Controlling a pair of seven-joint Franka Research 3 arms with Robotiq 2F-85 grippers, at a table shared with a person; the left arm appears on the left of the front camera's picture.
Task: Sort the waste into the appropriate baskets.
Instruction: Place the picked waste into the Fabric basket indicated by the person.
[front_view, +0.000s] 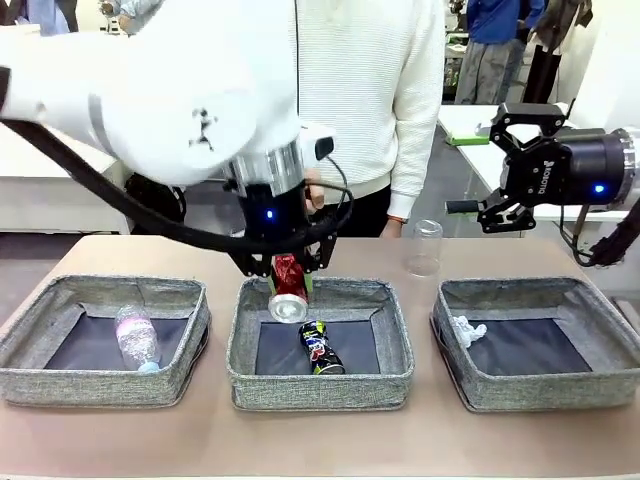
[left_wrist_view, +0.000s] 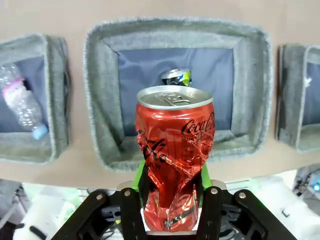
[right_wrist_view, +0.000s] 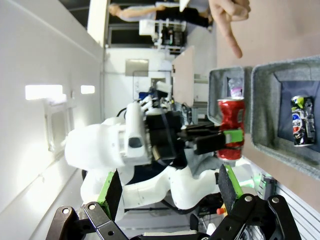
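Crushed red can (front_view: 288, 287) above mid basket (front_view: 320, 385) w/ dark can (front_view: 321, 349); bottle (front_view: 137, 338) L, paper (front_view: 466, 330) R.

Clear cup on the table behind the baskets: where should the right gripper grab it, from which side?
Probably take the cup by its side wall at mid-height, coming from the right with the open right gripper. It stands upright and alone on the table, with its wall free on that side. The person's hand hangs close on the other.
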